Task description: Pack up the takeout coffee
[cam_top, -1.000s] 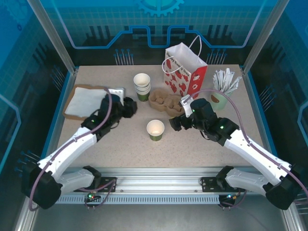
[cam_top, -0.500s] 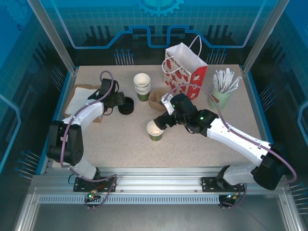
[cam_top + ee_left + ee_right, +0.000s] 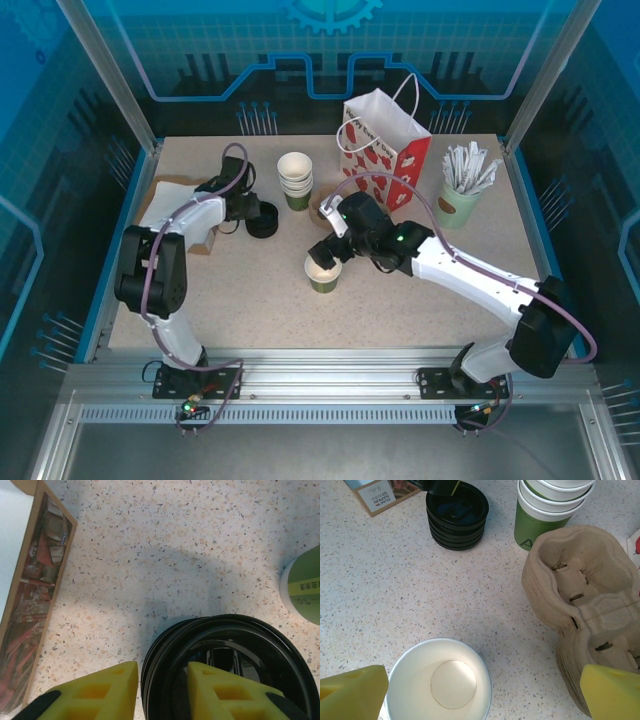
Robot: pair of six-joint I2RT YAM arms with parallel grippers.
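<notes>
A small green paper cup (image 3: 323,277) stands upright near the middle of a speckled beige tabletop (image 3: 250,300). Its top is open, it carries no lid, and its white inside looks empty. The right gripper (image 3: 484,692) hovers over it, its yellow jaws spread wide to either side of the cup and holding nothing.

Just beyond the cup, to the right, lies a brown moulded-pulp cup carrier (image 3: 570,580). To the left at about the same depth is a short stack of round black plastic lids (image 3: 456,530). The left gripper (image 3: 161,672) is down on this stack with its jaws drawn close, one outside the top lid's rim and one inside. Whether they pinch it I cannot tell.

Between the lids and the carrier stands a stack of lidless green cups with white rims (image 3: 296,180). Left of the lids lies a flat pack of white napkins (image 3: 160,210).

At the back stand a white paper bag with red strawberries (image 3: 385,150) and a pale green holder of white sticks (image 3: 455,205).
</notes>
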